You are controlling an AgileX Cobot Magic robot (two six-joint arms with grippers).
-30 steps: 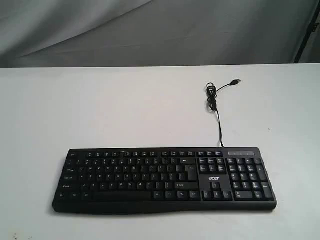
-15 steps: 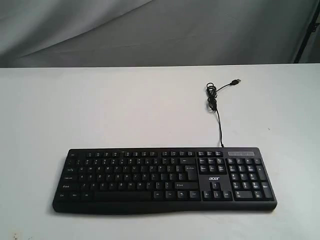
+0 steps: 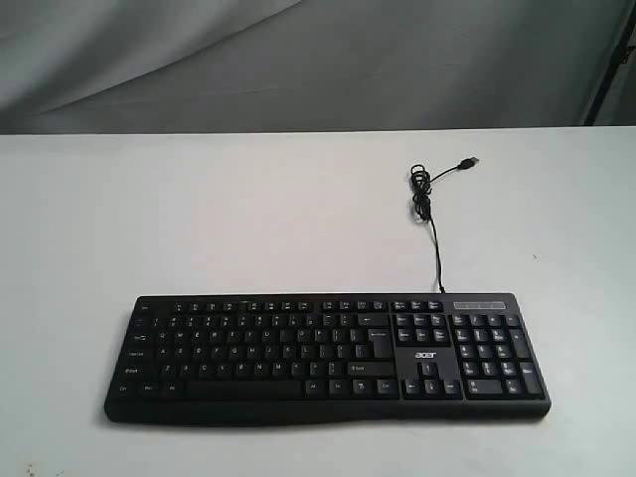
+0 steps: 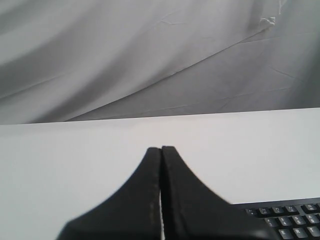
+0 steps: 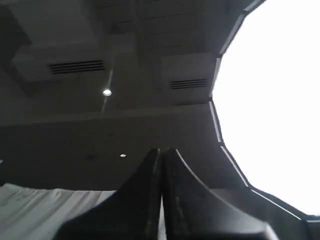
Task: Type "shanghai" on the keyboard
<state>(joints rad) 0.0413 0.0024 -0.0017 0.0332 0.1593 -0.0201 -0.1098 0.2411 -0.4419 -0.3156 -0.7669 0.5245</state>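
The black keyboard (image 3: 328, 358) with white legends and an acer logo lies flat near the table's front edge in the exterior view; no arm shows there. Its thin cable (image 3: 433, 214) runs back to a loose coil and a USB plug. In the left wrist view my left gripper (image 4: 161, 149) is shut with nothing in it, above the white table, and a corner of the keyboard (image 4: 287, 220) shows beside it. My right gripper (image 5: 161, 150) is shut and empty too, pointing up at a dark ceiling; the keyboard is out of that view.
The white table (image 3: 199, 219) stretches behind the keyboard to a grey draped cloth (image 3: 298, 60). A dark pole (image 3: 608, 60) stands at the far right. The right wrist view shows ceiling vents (image 5: 77, 66) and a bright window (image 5: 275, 100).
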